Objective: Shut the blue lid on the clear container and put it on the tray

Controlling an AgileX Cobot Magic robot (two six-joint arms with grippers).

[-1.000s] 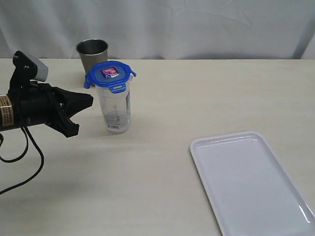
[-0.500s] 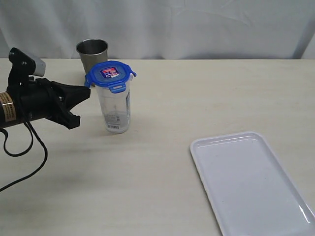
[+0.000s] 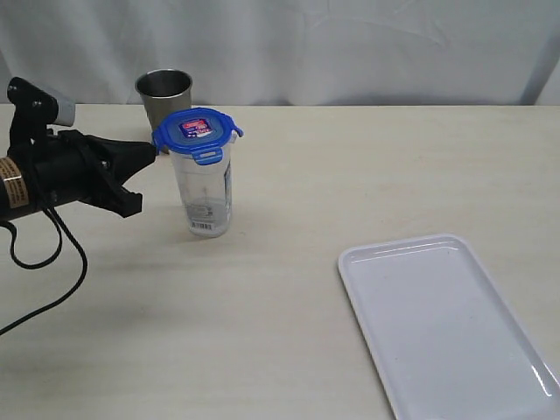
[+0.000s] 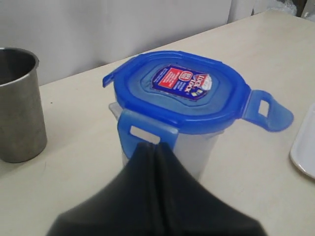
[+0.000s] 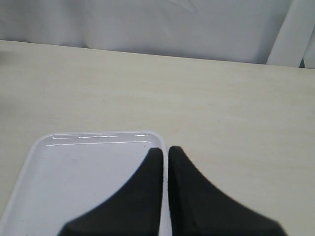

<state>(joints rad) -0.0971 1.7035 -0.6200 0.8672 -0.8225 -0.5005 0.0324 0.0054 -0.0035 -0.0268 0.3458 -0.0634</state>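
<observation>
Two jaws together, the left tool [image 3: 152,151] points rightward at the blue lid [image 3: 197,132]'s tab atop the upright clear container [image 3: 206,197].

light: bright, even | shadows: soft | blur: left end effector [image 4: 155,147], seemingly defocused
</observation>
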